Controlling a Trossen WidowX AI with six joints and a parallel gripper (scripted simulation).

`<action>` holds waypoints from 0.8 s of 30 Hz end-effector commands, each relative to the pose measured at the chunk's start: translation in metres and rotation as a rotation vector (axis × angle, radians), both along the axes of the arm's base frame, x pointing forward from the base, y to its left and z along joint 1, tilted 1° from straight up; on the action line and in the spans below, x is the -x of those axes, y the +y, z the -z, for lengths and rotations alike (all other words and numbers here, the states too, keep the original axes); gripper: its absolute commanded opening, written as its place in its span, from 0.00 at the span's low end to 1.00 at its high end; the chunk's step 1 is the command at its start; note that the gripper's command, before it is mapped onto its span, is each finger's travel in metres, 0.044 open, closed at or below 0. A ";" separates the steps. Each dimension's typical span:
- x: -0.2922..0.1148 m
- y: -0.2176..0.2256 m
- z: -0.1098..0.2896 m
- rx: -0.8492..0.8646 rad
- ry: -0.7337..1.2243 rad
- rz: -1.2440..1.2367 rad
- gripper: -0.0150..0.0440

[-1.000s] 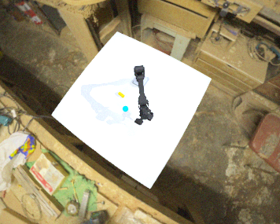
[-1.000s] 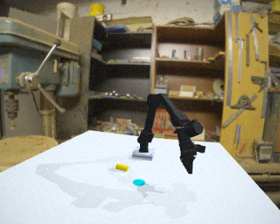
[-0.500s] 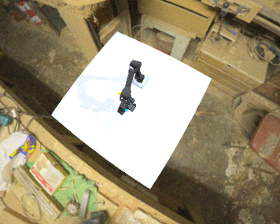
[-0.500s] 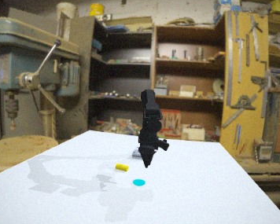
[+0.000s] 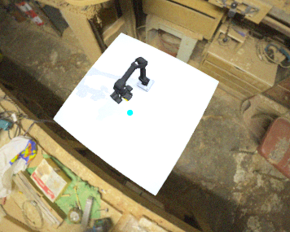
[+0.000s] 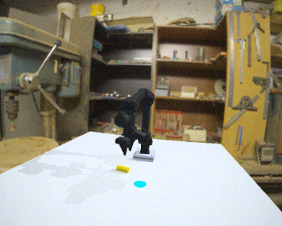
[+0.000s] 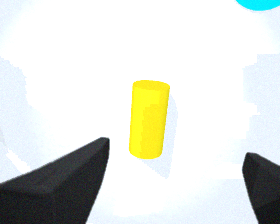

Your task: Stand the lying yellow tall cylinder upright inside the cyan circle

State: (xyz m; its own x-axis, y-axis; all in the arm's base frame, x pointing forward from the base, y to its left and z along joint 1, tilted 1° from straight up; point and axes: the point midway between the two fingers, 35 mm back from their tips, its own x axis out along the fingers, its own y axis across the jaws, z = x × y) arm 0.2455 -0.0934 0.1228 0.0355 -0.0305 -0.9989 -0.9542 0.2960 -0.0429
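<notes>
The yellow tall cylinder lies on its side on the white table. In the top view the cylinder shows only as a small yellow bit under the arm's hand. The cyan circle is a small flat disc a short way from the cylinder, nearer the table's front. My gripper is open and empty. It hangs above the cylinder, which lies between and ahead of the two dark fingers in the wrist view.
The arm's base stands behind the cylinder near the table's middle. Workshop clutter, shelves and a drill press surround the table, off its edges.
</notes>
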 end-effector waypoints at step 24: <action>0.014 -0.006 0.106 -0.018 0.021 -0.001 0.47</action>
